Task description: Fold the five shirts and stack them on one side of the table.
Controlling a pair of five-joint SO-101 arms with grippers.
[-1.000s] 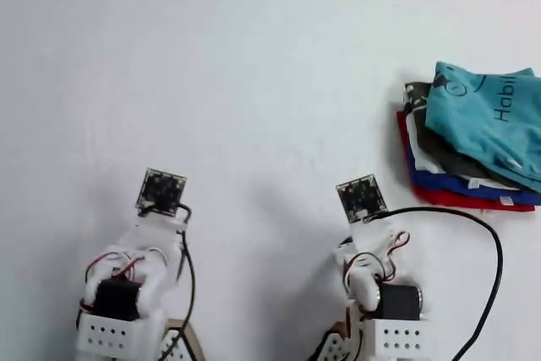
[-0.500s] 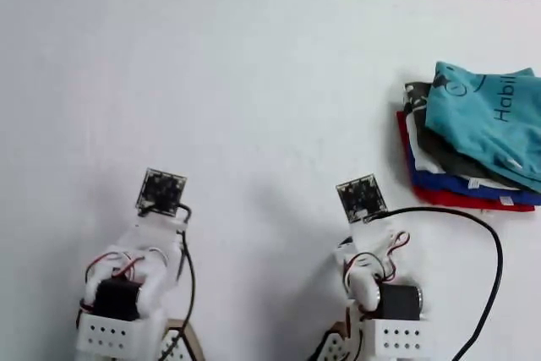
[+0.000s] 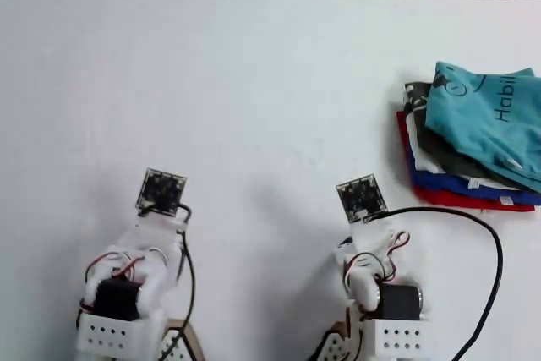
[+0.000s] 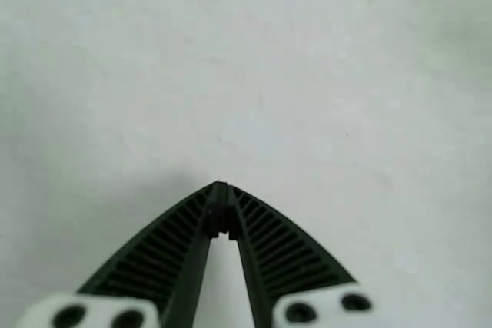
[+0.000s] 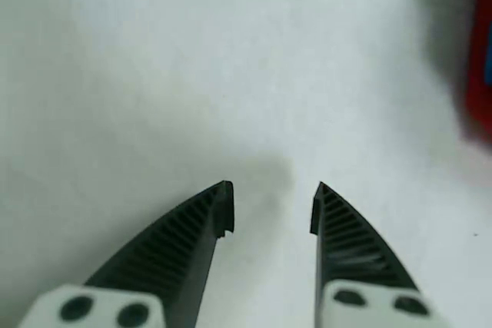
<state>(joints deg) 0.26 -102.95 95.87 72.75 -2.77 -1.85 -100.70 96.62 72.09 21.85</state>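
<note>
Lying stacked at the right side of the white table (image 3: 254,73), the shirts (image 3: 465,145) have a teal one (image 3: 490,116) loosely on top. The left gripper (image 4: 221,190) hangs over bare tabletop, tips pressed together, empty. The right gripper (image 5: 270,205) is spread apart, empty, near the stack's red edge.

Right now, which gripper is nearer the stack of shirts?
Right. The right gripper hangs over the table a short way from the stack of shirts, whose red edge shows in its wrist view. The left gripper is farther off, on the far side of the right one.
</note>
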